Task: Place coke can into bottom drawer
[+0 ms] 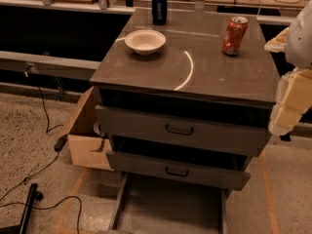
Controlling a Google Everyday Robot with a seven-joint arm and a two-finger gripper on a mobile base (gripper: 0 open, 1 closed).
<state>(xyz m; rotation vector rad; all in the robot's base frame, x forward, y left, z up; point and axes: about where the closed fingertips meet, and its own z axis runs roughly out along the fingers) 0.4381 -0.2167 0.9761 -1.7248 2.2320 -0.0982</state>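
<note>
The coke can (235, 35) is red-orange with a silver top and stands upright on the cabinet top (204, 67) at its back right. The bottom drawer (170, 208) is pulled out at the foot of the cabinet, a wide shallow grey tray with a bare floor. My gripper (291, 101) hangs at the right edge of the view, beside the cabinet's right side, to the right of and nearer than the coke can, apart from it. It holds nothing that shows.
A dark blue can (159, 8) stands at the cabinet top's back, a white bowl (145, 41) in front of it. Two upper grey drawers (180, 130) with black handles stick out slightly. A cardboard box (87, 140) and cables (44, 179) lie on the floor at left.
</note>
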